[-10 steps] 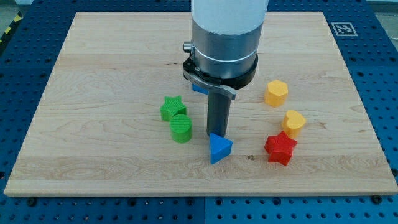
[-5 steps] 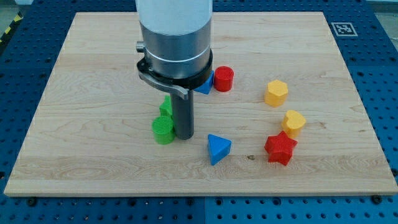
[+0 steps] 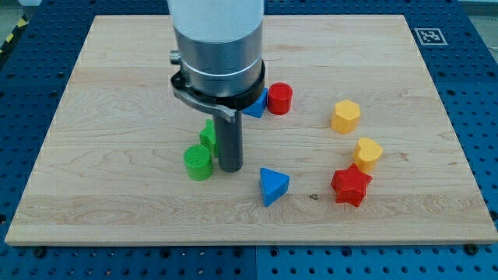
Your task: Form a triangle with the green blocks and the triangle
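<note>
A green cylinder [image 3: 198, 162] stands at the board's lower middle-left. A green star [image 3: 208, 134] sits just above it, partly hidden by the rod. A blue triangle [image 3: 273, 186] lies to the right, nearer the view's bottom. My tip [image 3: 229, 166] rests on the board just off the green cylinder's right side, just below the green star, and well left of the blue triangle.
A red cylinder [image 3: 280, 99] and another blue block [image 3: 256, 105], partly hidden by the arm, sit above. A yellow hexagon [image 3: 345, 116], a yellow heart [image 3: 367, 152] and a red star [image 3: 350, 185] stand at the right. The wooden board [image 3: 117, 70] lies on a blue perforated table.
My tip moved left from the blue triangle to the green blocks and pushed the green cylinder left and slightly down. The blue triangle stayed put.
</note>
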